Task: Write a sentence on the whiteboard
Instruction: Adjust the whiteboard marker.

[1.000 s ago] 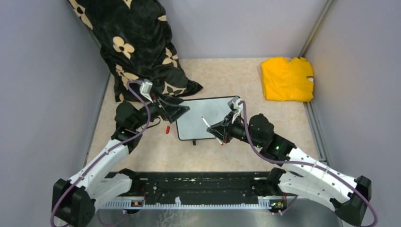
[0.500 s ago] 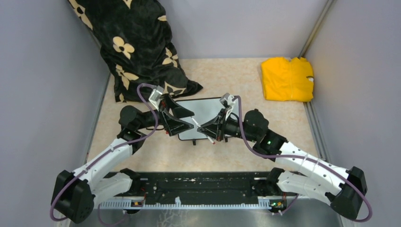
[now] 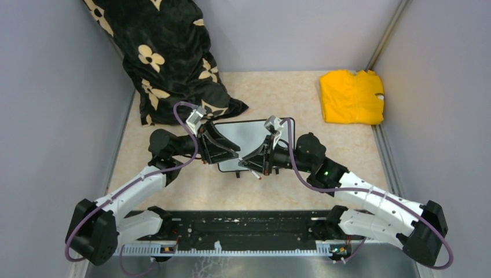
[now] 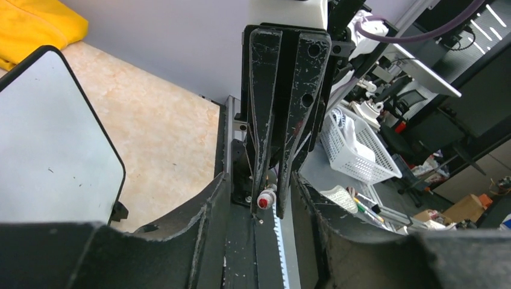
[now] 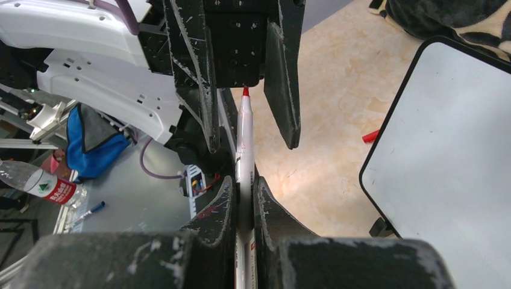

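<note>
Clamping the white red-tipped marker (image 5: 244,120) in my right gripper (image 5: 244,183), I am risking my half-open left gripper (image 5: 253,144) pinching its inky tip askew.

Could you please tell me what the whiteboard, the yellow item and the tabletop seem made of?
The whiteboard: smooth, slightly glossy white panel in a thin black frame, probably plastic. The yellow item: soft matte fabric, judging by its folds. The tabletop: beige mottled stone pattern, flat sheen, perhaps laminate.
</note>
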`<state>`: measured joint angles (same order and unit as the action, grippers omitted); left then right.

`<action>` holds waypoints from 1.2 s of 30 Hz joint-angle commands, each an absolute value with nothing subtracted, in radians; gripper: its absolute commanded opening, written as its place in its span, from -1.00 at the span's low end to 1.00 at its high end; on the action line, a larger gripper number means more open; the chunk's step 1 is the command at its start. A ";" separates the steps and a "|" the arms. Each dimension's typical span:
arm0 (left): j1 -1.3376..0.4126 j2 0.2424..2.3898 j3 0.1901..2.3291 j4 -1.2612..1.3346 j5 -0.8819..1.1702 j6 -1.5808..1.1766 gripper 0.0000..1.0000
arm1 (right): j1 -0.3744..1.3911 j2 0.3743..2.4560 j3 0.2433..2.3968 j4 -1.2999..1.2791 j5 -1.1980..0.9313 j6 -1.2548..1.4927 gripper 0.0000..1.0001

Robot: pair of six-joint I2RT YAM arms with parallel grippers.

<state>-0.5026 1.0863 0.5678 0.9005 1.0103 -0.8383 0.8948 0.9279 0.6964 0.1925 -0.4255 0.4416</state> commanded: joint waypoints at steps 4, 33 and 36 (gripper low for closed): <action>-0.508 1.101 0.559 0.993 1.062 -0.866 -0.19 | 0.899 0.919 0.753 0.242 -0.439 0.441 -1.00; -0.534 0.975 0.586 1.005 0.584 -1.040 -1.00 | 0.899 0.775 0.701 0.428 -0.217 0.701 0.55; -0.553 0.951 0.585 1.003 0.525 -1.059 -1.00 | 0.899 0.812 0.719 0.451 -0.213 0.738 0.54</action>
<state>-0.5323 0.9871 0.5606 1.0000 0.6609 -1.0199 0.8948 0.7776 0.6937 0.3565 -0.2581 0.6544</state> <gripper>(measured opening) 0.032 0.772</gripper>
